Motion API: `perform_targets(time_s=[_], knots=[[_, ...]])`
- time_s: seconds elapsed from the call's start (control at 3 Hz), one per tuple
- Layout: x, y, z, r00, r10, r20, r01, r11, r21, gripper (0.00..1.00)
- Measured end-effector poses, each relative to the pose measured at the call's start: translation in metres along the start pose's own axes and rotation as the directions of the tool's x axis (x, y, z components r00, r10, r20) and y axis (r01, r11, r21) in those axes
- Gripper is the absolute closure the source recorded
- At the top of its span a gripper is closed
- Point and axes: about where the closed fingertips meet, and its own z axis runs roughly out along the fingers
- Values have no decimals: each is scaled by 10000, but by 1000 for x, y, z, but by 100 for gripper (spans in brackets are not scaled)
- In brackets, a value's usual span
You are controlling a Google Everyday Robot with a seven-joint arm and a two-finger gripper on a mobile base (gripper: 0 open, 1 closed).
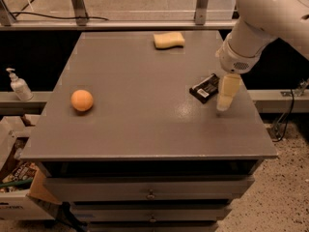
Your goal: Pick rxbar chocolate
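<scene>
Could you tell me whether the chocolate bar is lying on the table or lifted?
The rxbar chocolate lies flat on the table; the end effector hangs beside it.

White rounded arm (264, 13); cream tool (223, 104) below wrist (235, 61).

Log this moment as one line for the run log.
step: approach | gripper: low, beside rxbar | rxbar: flat on table, not grasped

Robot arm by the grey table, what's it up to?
The cream gripper of the white robot arm hangs close beside a small flat black-wrapped bar lying on the grey table. The bar is not picked up yet. A yellow sponge and a round orange ball sit apart, untouched.
</scene>
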Motion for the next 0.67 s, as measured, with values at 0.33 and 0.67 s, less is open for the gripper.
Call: perform_targets(time_s=[0.33, 0.67], knots=[[-5, -12, 16, 9999, 65, -142, -68, 9997, -216, 0], [-8, -20, 25, 9999, 79, -119, -84, 9989, -465, 0]])
